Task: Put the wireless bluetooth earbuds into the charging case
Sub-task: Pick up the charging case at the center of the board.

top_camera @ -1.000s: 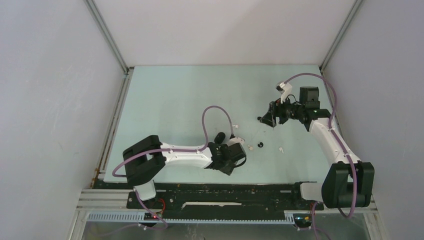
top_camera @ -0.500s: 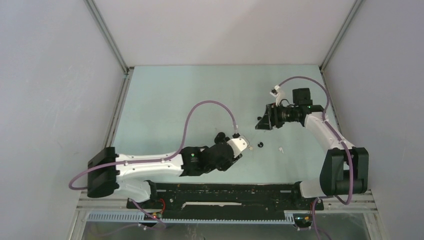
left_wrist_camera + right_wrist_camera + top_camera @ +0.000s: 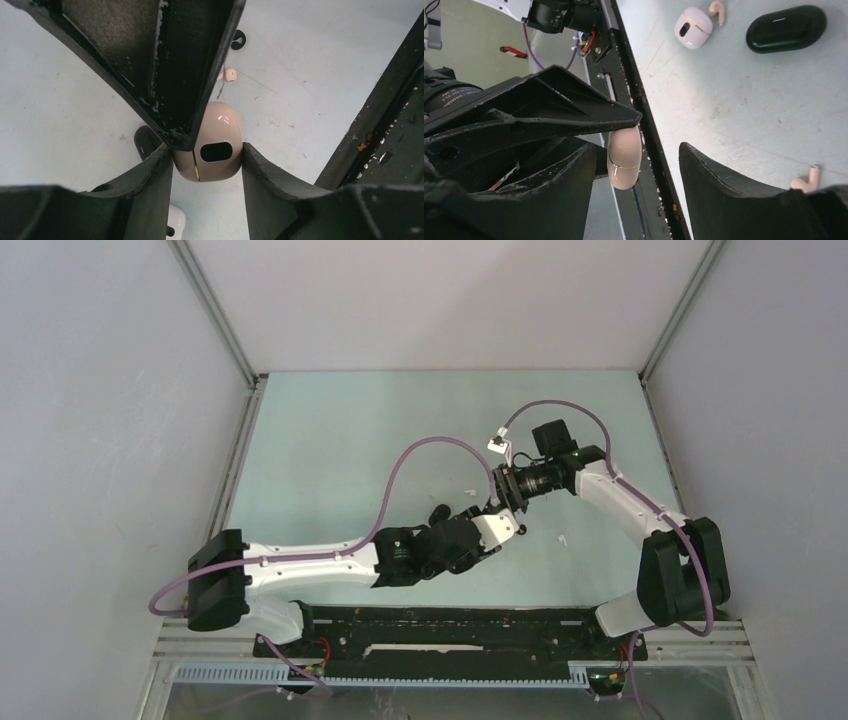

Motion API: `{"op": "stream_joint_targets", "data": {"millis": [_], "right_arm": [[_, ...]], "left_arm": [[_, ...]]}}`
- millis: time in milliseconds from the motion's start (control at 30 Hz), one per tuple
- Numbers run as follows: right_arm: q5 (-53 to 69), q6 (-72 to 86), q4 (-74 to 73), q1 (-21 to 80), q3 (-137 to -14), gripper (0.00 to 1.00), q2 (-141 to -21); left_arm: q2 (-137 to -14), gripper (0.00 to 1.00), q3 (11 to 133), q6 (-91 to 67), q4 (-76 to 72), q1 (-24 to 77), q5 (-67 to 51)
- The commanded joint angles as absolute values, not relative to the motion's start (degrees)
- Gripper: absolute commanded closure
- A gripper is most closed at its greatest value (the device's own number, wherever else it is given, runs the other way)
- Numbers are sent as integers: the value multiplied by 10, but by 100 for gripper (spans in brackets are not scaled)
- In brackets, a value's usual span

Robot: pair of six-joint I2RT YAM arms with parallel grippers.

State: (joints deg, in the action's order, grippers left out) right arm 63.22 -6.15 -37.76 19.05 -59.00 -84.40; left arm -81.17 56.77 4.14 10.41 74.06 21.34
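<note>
My left gripper (image 3: 207, 152) is shut on a beige, rounded charging case (image 3: 212, 145), which it holds above the table. The case also shows in the right wrist view (image 3: 624, 157). My right gripper (image 3: 638, 150) is open. Its fingers stand either side of the case with a gap, and one finger (image 3: 165, 65) crosses over it. In the top view the two grippers meet at the table's middle: left (image 3: 503, 527), right (image 3: 497, 500). A white earbud (image 3: 230, 75) and a black earbud (image 3: 239, 40) lie on the table beyond the case. Two more white earbuds (image 3: 719, 10) (image 3: 806, 179) lie loose.
A black case (image 3: 786, 27) and a white case (image 3: 694, 27) lie on the table; they also show under my left gripper, black (image 3: 145, 142) and white (image 3: 175, 222). The black front rail (image 3: 634, 95) runs along the near edge. A white earbud (image 3: 562, 538) lies right of the grippers.
My left arm has stretched right and forward with the case. My right gripper has swung left and toward the near edge, and now straddles the case at the table's middle.
</note>
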Motion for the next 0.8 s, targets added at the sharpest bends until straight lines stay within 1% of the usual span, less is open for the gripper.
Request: {"op": "stream_joint_targets", "data": {"millis": [0,133,233,367,433,467,500,567,600,700,767], "right_arm": [[665,-86,-412,204,-613,37,-853],[664,-103,-429,217,-613,42,-851],[664,-107,-436,223,-613,50,-852],[667,-113,-440,222,-613,69,-851],[670,-118,-443,221,-613,80,-852],[671,-123,-445,220,-613,84,-852],[672,-128,-447,218,-613,89,-853],[676,-132,-448,211,-613,95,-854],[679,-133,-447,207,-613,97,-855],[689,-131,-445,186,-618,100,-859],[703,-142,-457,170,-628,100,-859]], "left_arm": [[-806,75,589,60,95,740,234],[-807,75,592,66,95,740,245],[-813,75,599,69,98,740,254],[-819,75,604,67,102,739,255],[-820,74,605,66,101,740,255],[-821,71,605,65,102,740,256],[-820,66,606,66,102,739,257],[-821,52,608,64,103,739,266],[-820,47,609,62,103,737,273],[-806,34,606,35,102,724,272],[-782,30,596,-3,94,702,244]]}}
